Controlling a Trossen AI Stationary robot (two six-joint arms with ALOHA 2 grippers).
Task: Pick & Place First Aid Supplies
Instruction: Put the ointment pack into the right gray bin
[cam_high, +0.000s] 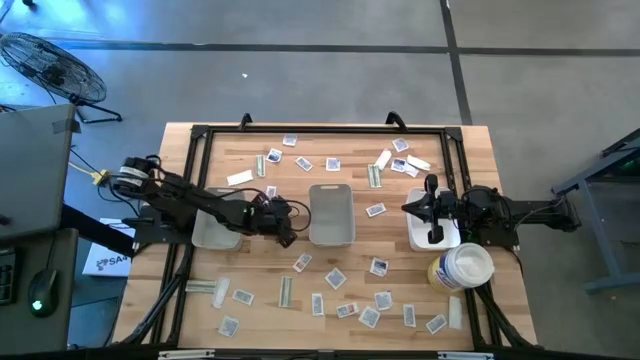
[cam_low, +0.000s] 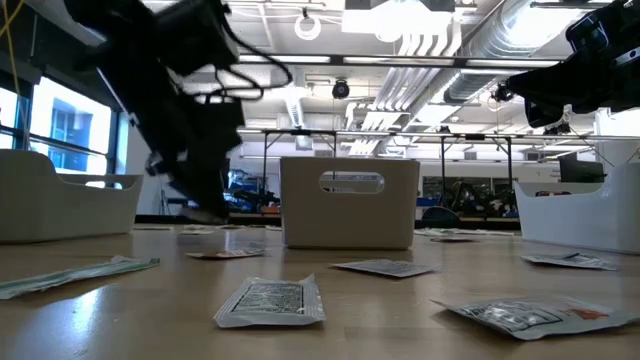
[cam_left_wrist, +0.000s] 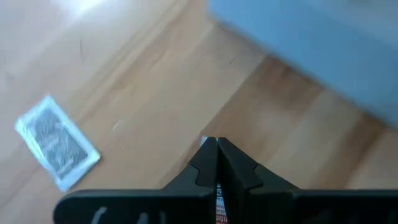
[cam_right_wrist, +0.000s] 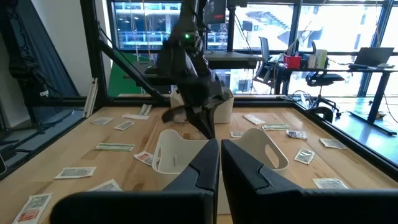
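My left gripper (cam_left_wrist: 217, 144) is pinched tight on a small sachet (cam_left_wrist: 219, 198) low over the wooden table (cam_high: 400, 250), just beside the grey tray (cam_high: 331, 213). My right gripper (cam_high: 432, 186) waits closed and empty above the white tray (cam_high: 432, 238).

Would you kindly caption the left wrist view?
Left gripper shut on a sachet beside the grey tray; another sachet lies nearby.

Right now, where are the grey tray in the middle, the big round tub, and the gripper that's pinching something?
Grey tray (cam_high: 331, 213), high view, bare floor of the tray.
Round white tub (cam_high: 461, 268), high view, middle of its lid.
Left gripper (cam_left_wrist: 216, 147), left wrist view, between its shut fingertips, pinching a packet (cam_left_wrist: 219, 205).
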